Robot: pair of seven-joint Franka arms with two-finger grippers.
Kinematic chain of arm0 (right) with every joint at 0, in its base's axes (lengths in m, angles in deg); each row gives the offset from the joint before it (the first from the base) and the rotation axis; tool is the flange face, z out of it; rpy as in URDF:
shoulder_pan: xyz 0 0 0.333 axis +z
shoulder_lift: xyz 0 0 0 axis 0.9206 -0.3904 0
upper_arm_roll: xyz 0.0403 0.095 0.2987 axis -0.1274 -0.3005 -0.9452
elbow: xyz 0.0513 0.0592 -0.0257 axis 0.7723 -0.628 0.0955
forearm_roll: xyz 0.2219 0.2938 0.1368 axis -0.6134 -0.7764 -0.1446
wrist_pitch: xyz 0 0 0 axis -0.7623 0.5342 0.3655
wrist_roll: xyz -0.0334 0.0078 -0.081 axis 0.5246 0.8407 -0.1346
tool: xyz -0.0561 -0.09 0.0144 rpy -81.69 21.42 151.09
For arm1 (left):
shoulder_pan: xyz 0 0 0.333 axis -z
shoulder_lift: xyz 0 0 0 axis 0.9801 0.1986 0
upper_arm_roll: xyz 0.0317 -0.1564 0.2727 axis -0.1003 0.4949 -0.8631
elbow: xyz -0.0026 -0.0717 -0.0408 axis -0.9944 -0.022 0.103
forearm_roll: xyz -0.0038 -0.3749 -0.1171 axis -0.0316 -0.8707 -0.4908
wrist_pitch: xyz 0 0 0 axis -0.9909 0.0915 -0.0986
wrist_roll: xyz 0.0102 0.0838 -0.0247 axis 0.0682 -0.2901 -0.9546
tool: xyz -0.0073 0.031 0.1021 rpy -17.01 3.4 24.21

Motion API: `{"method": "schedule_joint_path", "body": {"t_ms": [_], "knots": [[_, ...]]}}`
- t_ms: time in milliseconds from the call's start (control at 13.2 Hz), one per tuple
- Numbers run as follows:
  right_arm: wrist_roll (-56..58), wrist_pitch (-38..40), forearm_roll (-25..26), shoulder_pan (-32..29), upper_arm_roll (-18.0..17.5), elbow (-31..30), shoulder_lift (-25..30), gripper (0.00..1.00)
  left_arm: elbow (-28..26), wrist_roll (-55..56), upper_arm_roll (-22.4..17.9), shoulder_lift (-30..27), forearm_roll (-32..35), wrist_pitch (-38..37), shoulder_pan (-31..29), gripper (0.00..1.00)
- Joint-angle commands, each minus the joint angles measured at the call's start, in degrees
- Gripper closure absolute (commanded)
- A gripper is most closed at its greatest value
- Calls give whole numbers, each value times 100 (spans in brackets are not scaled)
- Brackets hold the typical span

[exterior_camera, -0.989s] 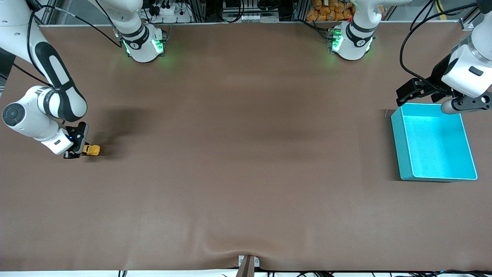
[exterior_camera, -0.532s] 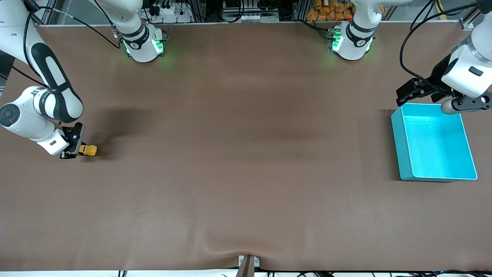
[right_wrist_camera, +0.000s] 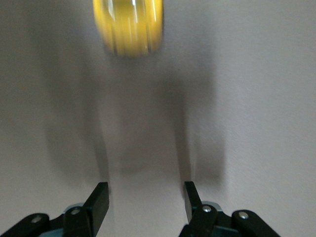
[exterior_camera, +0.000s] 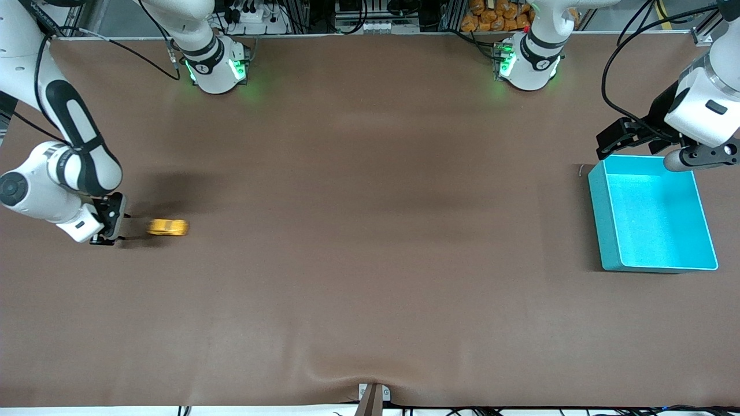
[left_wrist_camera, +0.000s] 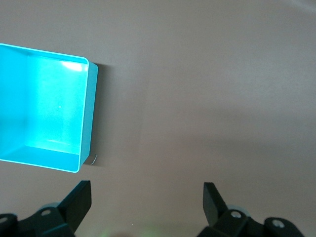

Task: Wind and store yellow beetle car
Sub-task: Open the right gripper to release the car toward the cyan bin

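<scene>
The yellow beetle car (exterior_camera: 167, 227) is on the brown table at the right arm's end, blurred with motion, a short way clear of my right gripper (exterior_camera: 107, 234). The right gripper sits low at the table, open and empty. In the right wrist view the car (right_wrist_camera: 128, 25) is a yellow blur well ahead of the open fingers (right_wrist_camera: 98, 197). My left gripper (exterior_camera: 614, 140) hangs open and empty above the table beside the turquoise bin (exterior_camera: 603, 216), at the bin's edge farther from the front camera. The bin (left_wrist_camera: 84, 118) shows empty in the left wrist view.
The bin stands at the left arm's end of the table. The two arm bases (exterior_camera: 215, 66) (exterior_camera: 527, 63) stand along the table edge farthest from the front camera. A small bracket (exterior_camera: 373, 396) sits at the nearest edge.
The right gripper held the car and drew it back along the table; it has now opened, and the car has rolled away toward the table's middle. The left arm has not moved.
</scene>
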Motion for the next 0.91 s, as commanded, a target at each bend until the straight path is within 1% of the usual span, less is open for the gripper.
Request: {"method": "schedule_joint_path", "body": {"t_ms": [0,228,837], "knots": [[17,164,53,-115,-77,207,-69,31,27,20,-3,0,-14,-14,-18,0],[26,225,53,-107,-86,295,-69,31,18,29,-3,18,-23,-14,8,0],[26,226,44,-98,-104,365,-69,32,-52,64,5,281,-14,-5,0,0]]}}
